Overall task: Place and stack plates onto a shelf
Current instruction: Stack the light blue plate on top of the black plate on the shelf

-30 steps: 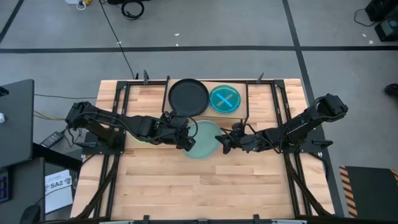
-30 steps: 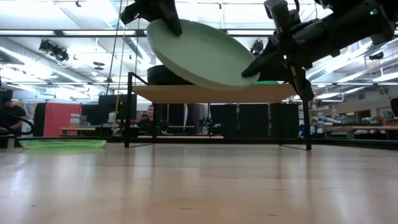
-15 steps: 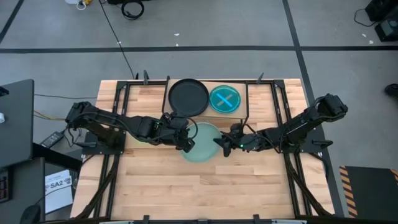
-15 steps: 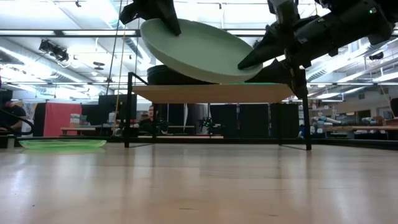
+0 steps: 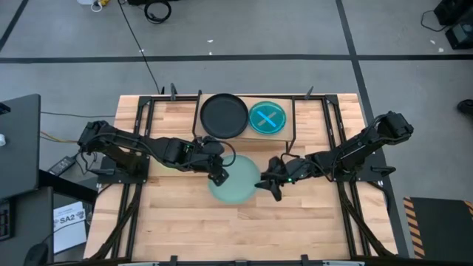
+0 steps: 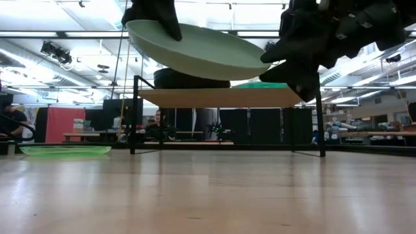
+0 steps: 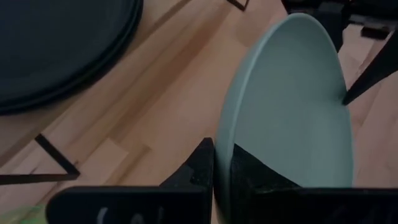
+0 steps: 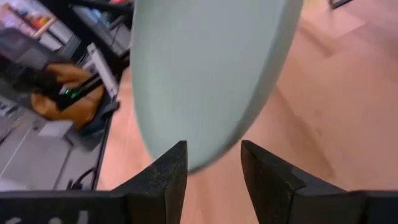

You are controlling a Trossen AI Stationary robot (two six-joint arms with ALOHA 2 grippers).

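Mint plate: pinched at rim by left end effector, held above bench for shelving; right end effector alongside, fingers apart, holding nothing.

Light was even and bright from overhead. In the low view, ceiling strip fixtures ran as long white bands and blew out near the top edge, leaving both arms and the shelf legs as dark, backlit shapes with little surface detail. The tabletop close to the lens was soft and out of focus, with a pale sheen across it. The high view was flat and diffuse; shadows under the arms were faint and short. In the right wrist view the mint plate was blurred, as was the room behind. The left wrist view was sharper, with soft shading inside the plate.
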